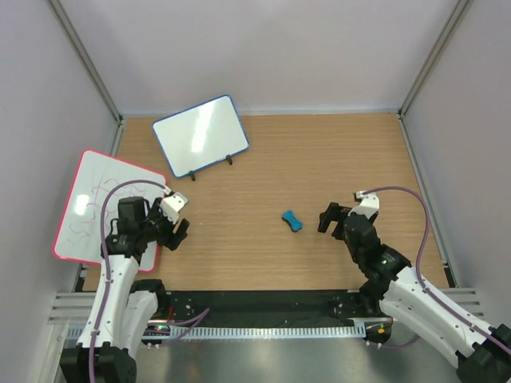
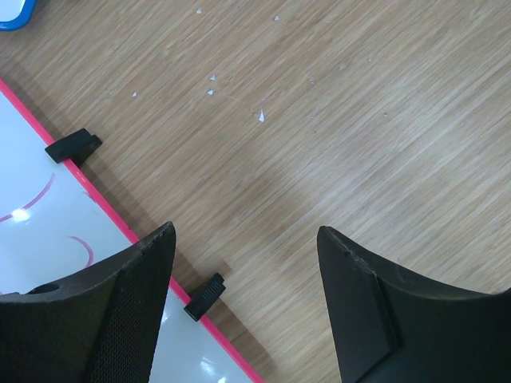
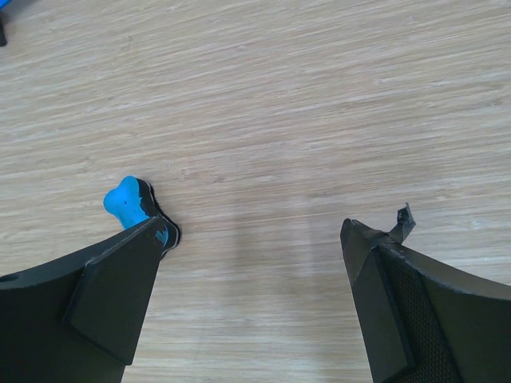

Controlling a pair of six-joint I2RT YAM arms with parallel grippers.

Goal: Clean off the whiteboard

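The small whiteboard (image 1: 200, 134) with a dark blue frame and black feet lies at the back left of the table, its face wiped clean. A small blue eraser (image 1: 292, 221) lies on the wood near the middle; it shows in the right wrist view (image 3: 128, 202) partly behind my left finger. My right gripper (image 1: 330, 219) is open and empty just right of the eraser. My left gripper (image 1: 176, 231) is open and empty at the left, beside the pink board's edge.
A larger pink-framed whiteboard (image 1: 96, 203) with purple scribbles lies at the far left; its edge and two black feet (image 2: 73, 145) show in the left wrist view. Grey walls enclose the table on three sides. A black rail runs along the near edge.
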